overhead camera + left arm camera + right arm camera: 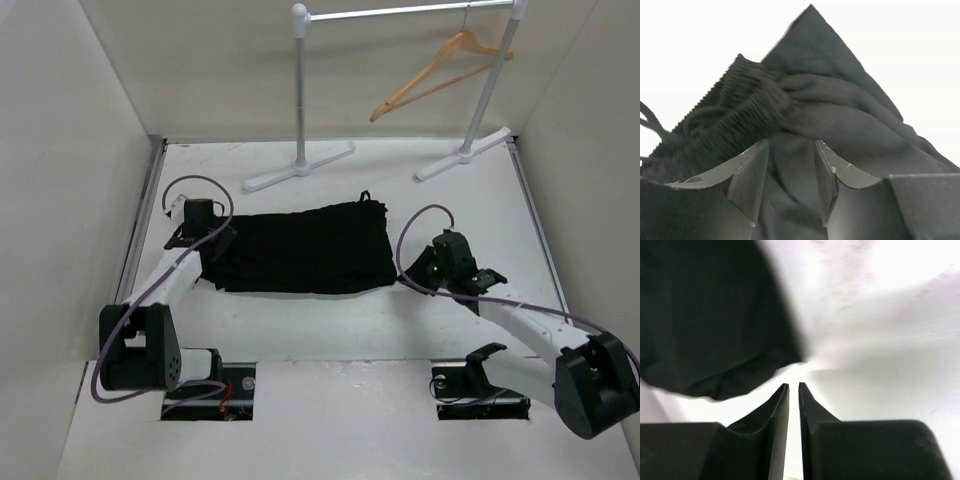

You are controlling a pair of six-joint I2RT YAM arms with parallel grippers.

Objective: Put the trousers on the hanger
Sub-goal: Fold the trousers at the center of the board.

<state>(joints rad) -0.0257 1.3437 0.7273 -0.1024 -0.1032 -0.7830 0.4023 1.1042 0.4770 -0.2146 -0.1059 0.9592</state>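
The trousers [300, 250] lie flat mid-table [330, 320], waistband end towards 9 o'clock. The left arm reaches forward from its base, forearm slanting towards 1 o'clock. The left gripper [217, 243] is part-open and empty over the cloth beside the waistband. The right arm stretches towards 10 o'clock. The right gripper [794, 385] is pressed closed on nothing, just off the trousers' 4 o'clock corner. The hanger [440, 70] hangs tilted on the rail [400, 12] at 1 o'clock.
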